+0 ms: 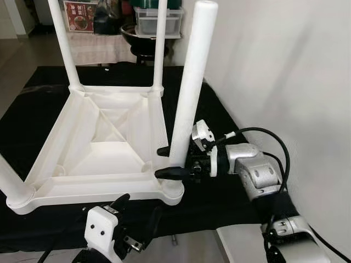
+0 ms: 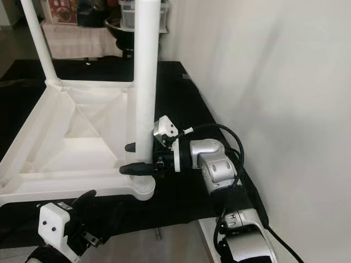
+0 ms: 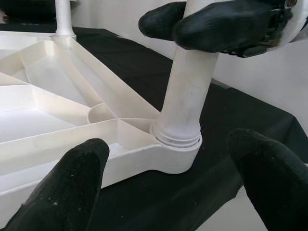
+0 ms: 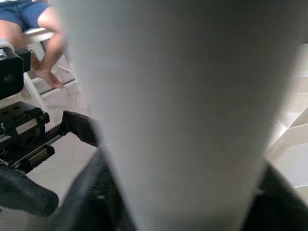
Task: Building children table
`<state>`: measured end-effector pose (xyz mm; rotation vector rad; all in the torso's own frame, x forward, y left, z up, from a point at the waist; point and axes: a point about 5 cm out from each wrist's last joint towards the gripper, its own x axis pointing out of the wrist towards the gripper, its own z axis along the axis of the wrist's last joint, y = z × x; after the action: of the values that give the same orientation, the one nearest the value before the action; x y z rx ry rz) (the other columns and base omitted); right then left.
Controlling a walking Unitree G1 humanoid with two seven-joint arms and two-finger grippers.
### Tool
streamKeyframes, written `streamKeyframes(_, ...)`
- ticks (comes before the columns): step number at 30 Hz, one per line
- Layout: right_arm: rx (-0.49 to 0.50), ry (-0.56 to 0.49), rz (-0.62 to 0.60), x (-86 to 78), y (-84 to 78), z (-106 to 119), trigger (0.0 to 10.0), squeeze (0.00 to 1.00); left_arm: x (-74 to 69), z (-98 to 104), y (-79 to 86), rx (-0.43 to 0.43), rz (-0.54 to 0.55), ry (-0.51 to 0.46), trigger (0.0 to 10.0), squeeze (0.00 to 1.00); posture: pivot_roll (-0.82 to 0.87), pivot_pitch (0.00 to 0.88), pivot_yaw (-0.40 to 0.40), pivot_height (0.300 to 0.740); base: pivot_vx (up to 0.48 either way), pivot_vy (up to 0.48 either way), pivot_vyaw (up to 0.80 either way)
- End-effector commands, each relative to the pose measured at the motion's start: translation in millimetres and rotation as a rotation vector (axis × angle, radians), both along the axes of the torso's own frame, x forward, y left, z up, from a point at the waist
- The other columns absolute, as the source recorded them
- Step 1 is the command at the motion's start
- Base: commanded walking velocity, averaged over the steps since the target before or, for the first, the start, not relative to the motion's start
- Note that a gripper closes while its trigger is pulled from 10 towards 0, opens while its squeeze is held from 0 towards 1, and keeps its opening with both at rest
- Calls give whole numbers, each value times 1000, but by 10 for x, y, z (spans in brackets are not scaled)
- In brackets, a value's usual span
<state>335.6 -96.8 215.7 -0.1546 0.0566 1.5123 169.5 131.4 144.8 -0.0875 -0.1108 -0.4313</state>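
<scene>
A white plastic children's table [image 1: 104,148] lies upside down on a black mat [image 1: 208,203]. Two legs stand in its far corners [image 1: 63,44] [image 1: 159,49], and another leg [image 1: 11,183] rises at the near left. The near-right leg [image 1: 189,82] stands upright in its corner socket [image 3: 178,144]. My right gripper [image 1: 167,162] is shut on this leg just above the socket, one black finger on each side. My left gripper [image 3: 168,187] is open, low in front of that corner and clear of the table rim.
A white wall [image 1: 285,66] runs close along the right side of the mat. Behind the table stand a black bowl [image 1: 137,38], a clear bin [image 1: 156,19] and a covered table. A seated person's bare legs [image 4: 43,29] are in the right wrist view.
</scene>
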Motion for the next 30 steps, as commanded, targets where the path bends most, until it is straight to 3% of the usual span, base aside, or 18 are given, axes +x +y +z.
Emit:
streamKeyframes(1, -7, 22, 58, -19, 40, -34, 0, 0, -34, -9, -5, 13, -9, 18, 10000, 0, 113, 175, -93, 740, 0, 0, 0)
streamKeyframes(5, -5, 14, 47, -10, -85, -48, 0, 0, -46, -4, 0, 15, -11, 22, 10000, 0, 105, 177, -85, 740, 0, 0, 0)
streamKeyframes(8, 6, -11, -75, -65, -209, -65, 0, 0, -25, -12, 10, 16, -11, 22, 10000, 0, 90, 171, -92, 740, 0, 0, 0)
streamKeyframes(12, 16, -5, -134, -112, -249, -101, 0, 0, -21, -10, 13, 16, -11, 22, 10000, 0, 86, 170, -95, 740, 0, 0, 0)
streamKeyframes(13, 38, 24, -233, -175, -243, -168, 0, 0, -14, -9, 24, 17, -10, 22, 10000, 0, 78, 170, -97, 740, 0, 0, 0)
streamKeyframes(14, 75, 8, -638, -225, -125, -326, 0, 0, -5, -7, 43, 19, -8, 21, 10000, 0, 66, 165, -88, 740, 0, 0, 0)
streamKeyframes(16, 75, 8, -638, -225, -125, -326, 0, 0, -5, -7, 43, 19, -8, 21, 10000, 0, 66, 165, -88, 740, 0, 0, 0)
streamKeyframes(17, 99, 64, -995, -360, -146, -463, 0, 0, 7, -6, 64, 21, -6, 21, 10000, 0, 44, 164, -73, 740, 0, 0, 0)
streamKeyframes(18, 84, 97, -1168, -545, -150, -559, 0, 0, 29, -9, 77, 23, -6, 20, 10000, 0, 37, 154, -56, 740, 0, 0, 0)
streamKeyframes(22, 70, 132, -1177, -624, -87, -612, 0, 0, 57, -22, 85, 26, -12, 21, 10000, 0, 28, 130, -47, 740, 0, 0, 0)
streamKeyframes(23, 69, 142, -1101, -607, -17, -617, 0, 0, 87, -35, 80, 29, -26, 22, 10000, 0, 42, 120, -62, 740, 0, 0, 0)
streamKeyframes(26, 76, 147, -1037, -534, 83, -577, 0, 0, 119, -52, 76, 30, -33, 21, 10000, 0, 36, 107, -64, 740, 0, 0, 0)
streamKeyframes(27, 81, 159, -1002, -525, 135, -548, 2706, 0, 127, -54, 78, 29, -26, 19, 10000, 0, 39, 102, -67, 740, 0, 0, 0)
streamKeyframes(29, 82, 174, -1000, -554, 186, -523, 2706, 0, 131, -55, 82, 28, -21, 18, 10000, 0, 39, 102, -67, 740, 0, 0, 0)
streamKeyframes(30, 90, 177, -934, -583, 254, -482, 10000, 0, 136, -55, 82, 28, -18, 17, 10000, 0, 40, 100, -67, 740, 0, 0, 0)
